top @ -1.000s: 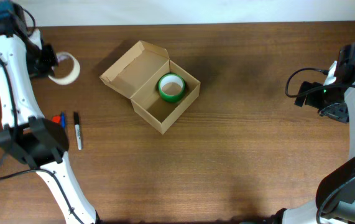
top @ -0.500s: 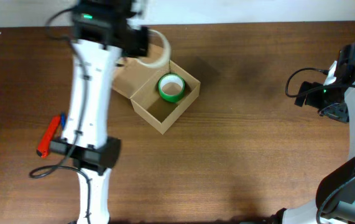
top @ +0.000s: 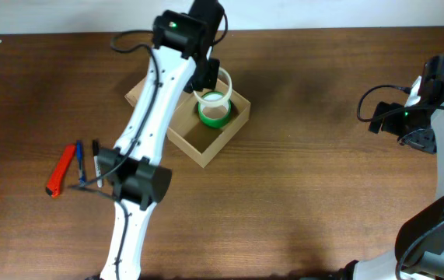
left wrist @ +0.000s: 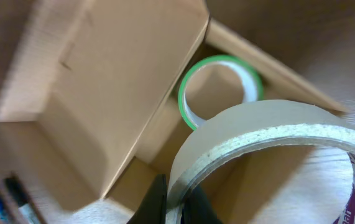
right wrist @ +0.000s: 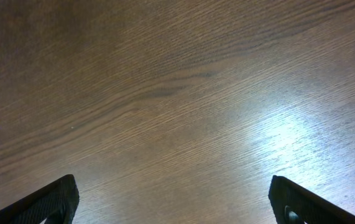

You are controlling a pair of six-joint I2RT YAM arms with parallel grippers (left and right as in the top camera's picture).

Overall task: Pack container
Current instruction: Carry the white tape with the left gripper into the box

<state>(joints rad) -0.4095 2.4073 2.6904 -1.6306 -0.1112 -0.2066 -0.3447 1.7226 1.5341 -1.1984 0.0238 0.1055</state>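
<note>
My left gripper (left wrist: 178, 204) is pinched tight on the wall of a beige tape roll (left wrist: 270, 134), holding it over the container (top: 193, 134). The box sits with its flap open at about eleven o'clock of the table's (top: 307, 194) middle. A green tape roll (top: 215, 115) lies inside, in its one-o'clock corner. My right gripper (right wrist: 177, 208), at three o'clock, hangs spread wide over bare wood, gripping nothing. Pens (top: 96, 159) and a red tool (top: 60, 171) lie at nine o'clock.
</note>
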